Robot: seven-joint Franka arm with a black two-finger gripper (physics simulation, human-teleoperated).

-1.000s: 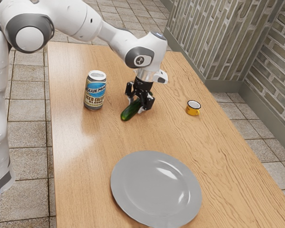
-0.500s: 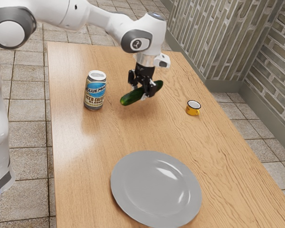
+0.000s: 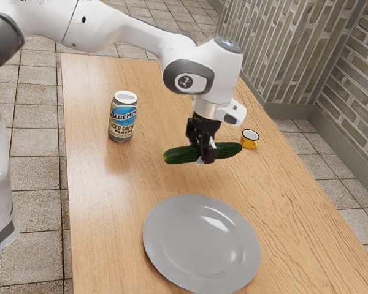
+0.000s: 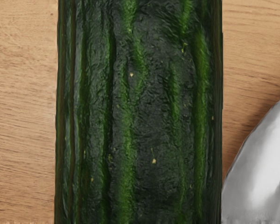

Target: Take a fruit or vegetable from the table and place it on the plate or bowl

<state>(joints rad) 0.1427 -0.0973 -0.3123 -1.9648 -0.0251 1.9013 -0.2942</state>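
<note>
While the gripper (image 3: pixel 205 155) hangs above the table (image 3: pixel 110 196), its two black fingers are closed narrowly on the cucumber (image 3: pixel 179 156), one on each side, gripping it near the middle of its length. That cucumber is lifted clear of the wood and lies almost level in the air, one end toward the exterior view's left and the other, slightly higher, toward the exterior view's right. It sits over bare table beyond the far rim of the grey plate (image 3: pixel 201 242), not over the plate itself. The plate lies flat near the table's front edge.

A blue and white can (image 3: pixel 122 116) stands upright well to the exterior view's left of the cucumber. A small yellow cup (image 3: pixel 249 139) stands on the table near the cucumber's right end.

From the wrist, the cucumber (image 4: pixel 140 112) runs straight up and down the view just under the hand, dark green with lengthwise ridges and pale specks. Wood grain of the table (image 4: pixel 23 116) shows on both sides of it, and the curved grey tip of a gripper finger lies just beside one flank
</note>
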